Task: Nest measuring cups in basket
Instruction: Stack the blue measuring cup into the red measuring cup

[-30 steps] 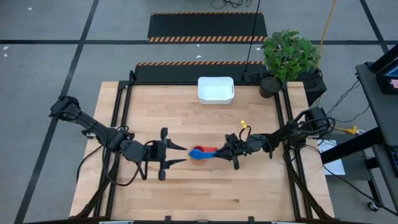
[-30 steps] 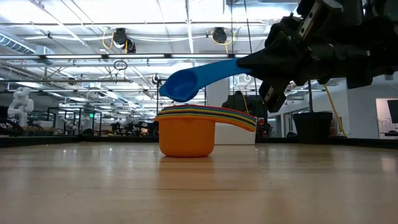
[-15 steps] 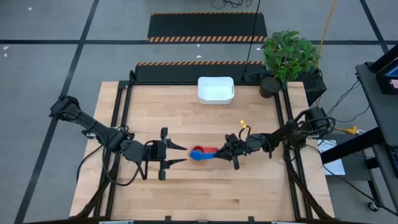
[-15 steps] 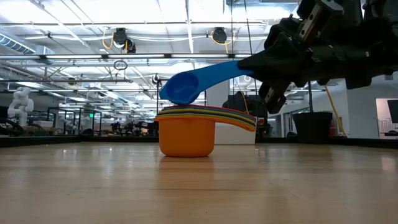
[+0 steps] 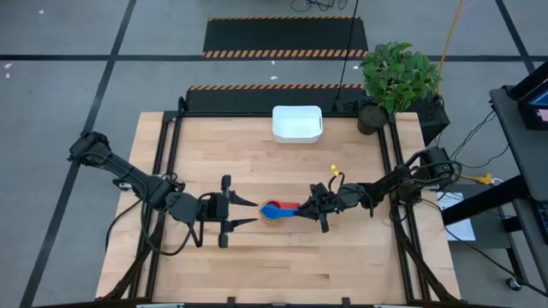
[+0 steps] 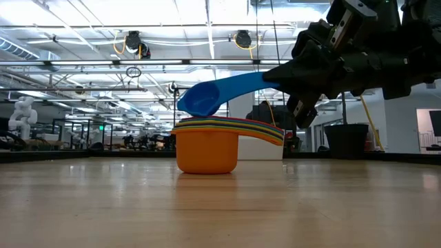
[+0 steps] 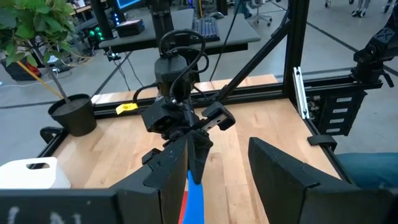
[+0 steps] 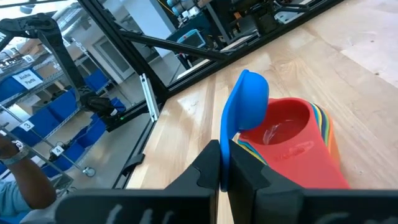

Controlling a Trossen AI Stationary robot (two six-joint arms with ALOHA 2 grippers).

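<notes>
I've got the right gripper (image 5: 305,208) near mid-table, fingers pinched tight on the flat handle of a small dark blue plastic measuring cup (image 6: 204,98). Cup's still held, bowl end tipped a bit down, resting on top of the nested stack of plastic measuring cups (image 6: 207,146) in the low view. Stack sits on the wooden table (image 5: 257,265) w/ the big orange cup (image 6: 205,154) outermost, rims of other colours layered at the top; handles fan out toward the right arm. In the right wrist view the innermost cup I can see is the red one (image 8: 287,124), and the blue bowl sits over its left rim.

Left gripper (image 5: 242,212) is well above the stack's height on the opposite side, fingers spread apart, holding nothing, pointing at the cups. Left wrist view looks btwn its dark fingers (image 7: 281,174) straight at the right arm's gripper and the blue handle.

White rectangular plastic basket (image 5: 297,123) sits at the far edge of the table, well apart from the stack and both grippers; I see no cups in it. A green potted plant in a black pot (image 5: 396,84) stands at the far right corner, beside the basket but apart from it.
</notes>
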